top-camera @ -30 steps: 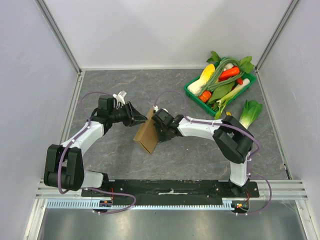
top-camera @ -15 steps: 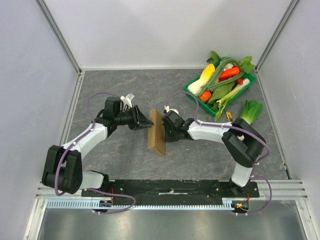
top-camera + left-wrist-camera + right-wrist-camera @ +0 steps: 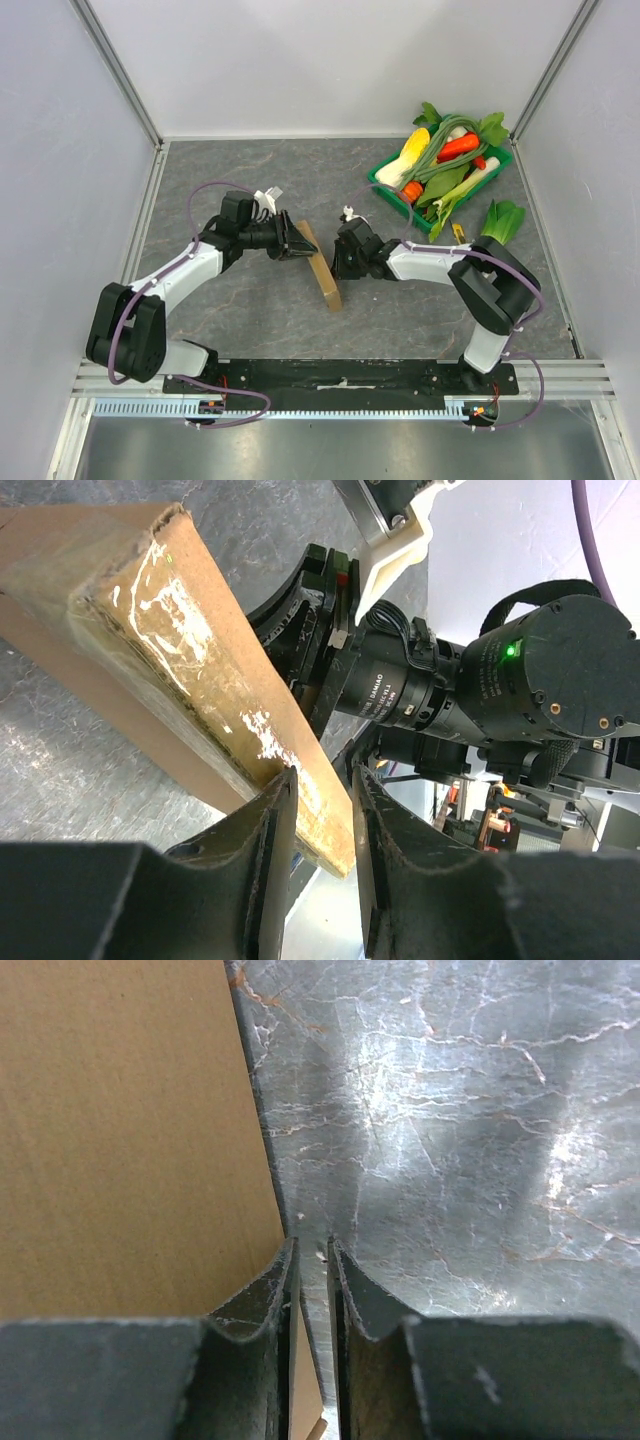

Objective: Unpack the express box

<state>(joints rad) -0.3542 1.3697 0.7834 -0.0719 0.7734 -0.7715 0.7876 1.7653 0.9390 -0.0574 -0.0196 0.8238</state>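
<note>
The express box [image 3: 325,270], plain brown cardboard, stands on one long edge mid-table between both arms. In the left wrist view its narrow scuffed side [image 3: 200,650] runs down to the fingertips of my left gripper [image 3: 322,775], which is partly shut. From above, that left gripper [image 3: 303,248] meets the box's upper edge, between its far end and middle. My right gripper [image 3: 338,262] is at the box's other face. In the right wrist view the right gripper [image 3: 313,1245] is nearly closed, and the edge of the box's broad panel [image 3: 120,1130] sits just by its fingertips.
A green tray [image 3: 390,197] piled with vegetables sits at the back right. A bok choy [image 3: 500,222] lies on the table beside it. Grey walls with metal rails enclose the table on three sides.
The box has gone from tilted to upright on its edge and shifted right with the right gripper. My left gripper has followed it rightward and is still at its upper edge.
</note>
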